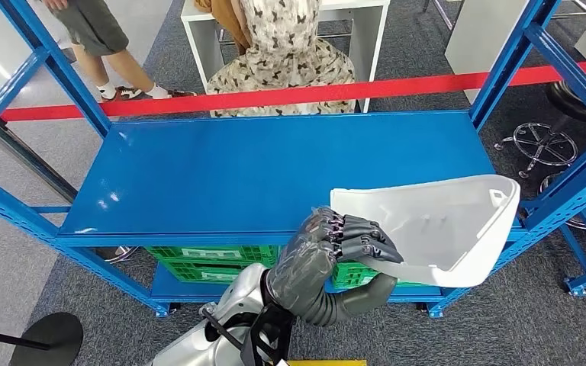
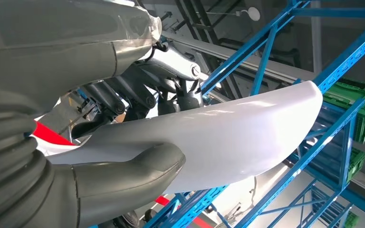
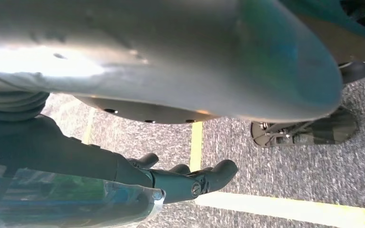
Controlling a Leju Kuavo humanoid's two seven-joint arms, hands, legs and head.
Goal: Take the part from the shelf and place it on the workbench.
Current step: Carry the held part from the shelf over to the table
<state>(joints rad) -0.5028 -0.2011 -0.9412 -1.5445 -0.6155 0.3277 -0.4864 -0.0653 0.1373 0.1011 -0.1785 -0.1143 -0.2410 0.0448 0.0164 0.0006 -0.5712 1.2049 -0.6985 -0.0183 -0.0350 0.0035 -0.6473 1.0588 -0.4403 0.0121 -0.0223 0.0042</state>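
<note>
The part (image 1: 435,229) is a white curved plastic shell. My left hand (image 1: 343,248) grips it at its left end and holds it over the front right corner of the blue shelf (image 1: 275,175). In the left wrist view the thick grey thumb (image 2: 123,175) presses under the white shell (image 2: 237,137) while the darker fingers wrap its other side. My right hand (image 3: 185,178) hangs low above the grey carpet, fingers loosely extended with nothing in them.
Blue shelf uprights (image 1: 503,69) stand at both sides. Green crates (image 1: 206,259) sit on the lower level. A red tape barrier (image 1: 313,93) runs behind the shelf, with a seated person (image 1: 282,61) and a standing person (image 1: 91,30) beyond. Yellow lines (image 3: 197,137) mark the floor.
</note>
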